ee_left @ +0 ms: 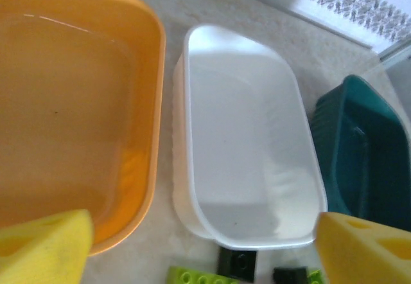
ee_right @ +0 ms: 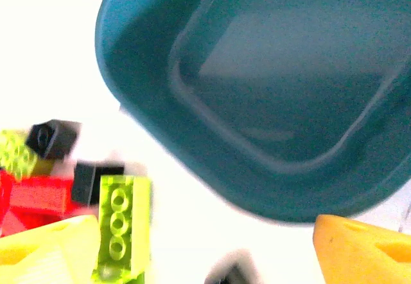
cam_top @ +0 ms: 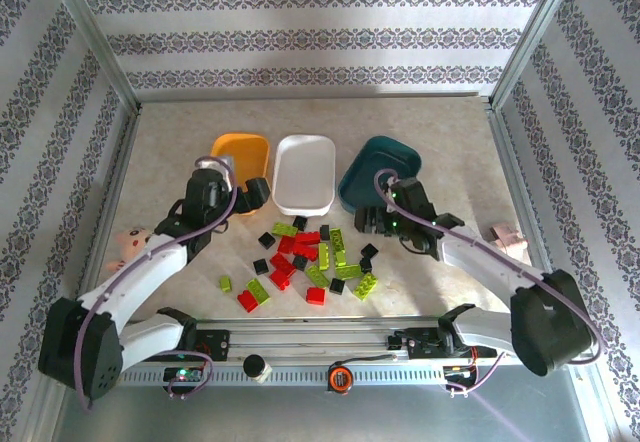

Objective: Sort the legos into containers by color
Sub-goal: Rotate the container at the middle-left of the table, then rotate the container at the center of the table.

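Red, lime green and black legos [cam_top: 310,257] lie scattered on the table in front of three trays: orange-yellow [cam_top: 240,150], white [cam_top: 304,172] and dark teal [cam_top: 385,167]. No bricks show inside the trays. My left gripper [cam_top: 262,194] hovers open between the near ends of the orange-yellow tray [ee_left: 77,104] and the white tray [ee_left: 250,136], holding nothing. A black lego [ee_left: 237,261] and a green one [ee_left: 199,276] lie just below it. My right gripper [cam_top: 362,222] is open by the near left corner of the teal tray [ee_right: 289,85]. A green lego [ee_right: 119,226] lies beside its left finger [ee_right: 51,252].
A pink-and-cream doll [cam_top: 128,242] lies at the left table edge behind my left arm. A pale pink object [cam_top: 508,239] rests at the right edge. Lime green and red bricks and a black one crowd the pile's near side. Patterned walls enclose the table.
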Action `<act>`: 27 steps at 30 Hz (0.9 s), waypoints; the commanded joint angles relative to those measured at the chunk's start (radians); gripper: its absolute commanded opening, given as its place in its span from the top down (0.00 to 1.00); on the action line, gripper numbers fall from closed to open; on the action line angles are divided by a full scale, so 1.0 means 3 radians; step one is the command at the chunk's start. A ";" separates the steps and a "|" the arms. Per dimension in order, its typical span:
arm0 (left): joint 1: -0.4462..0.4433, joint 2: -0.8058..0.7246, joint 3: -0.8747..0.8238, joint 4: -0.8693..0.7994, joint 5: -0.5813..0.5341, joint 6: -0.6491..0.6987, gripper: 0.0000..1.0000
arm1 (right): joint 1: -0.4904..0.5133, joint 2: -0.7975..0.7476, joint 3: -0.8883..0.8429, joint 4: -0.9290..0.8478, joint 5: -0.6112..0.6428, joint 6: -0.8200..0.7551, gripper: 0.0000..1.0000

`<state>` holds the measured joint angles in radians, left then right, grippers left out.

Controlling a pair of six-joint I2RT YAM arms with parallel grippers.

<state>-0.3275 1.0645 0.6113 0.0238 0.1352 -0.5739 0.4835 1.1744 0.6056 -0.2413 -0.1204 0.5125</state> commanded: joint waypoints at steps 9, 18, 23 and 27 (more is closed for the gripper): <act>-0.0035 -0.0506 -0.0516 0.0553 0.0063 -0.0074 0.00 | 0.0181 -0.0539 -0.0183 -0.0842 0.0627 0.0482 0.15; -0.0038 -0.0609 -0.0903 0.1200 0.0179 0.0013 0.00 | -0.0618 -0.0595 0.0027 -0.0418 0.0439 0.0780 0.15; -0.0038 -0.0632 -0.1118 0.1522 0.0193 0.0047 0.00 | -0.0892 0.0113 0.0335 -0.0088 0.0132 0.0917 0.17; -0.0035 -0.0652 -0.1184 0.1531 0.0216 0.0050 0.00 | -0.1032 0.0671 0.0620 -0.0067 -0.0059 0.0833 0.23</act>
<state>-0.3275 0.8909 0.2649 0.3927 0.1818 -0.5827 0.1928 1.3148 0.7399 -0.2939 -0.0776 0.7551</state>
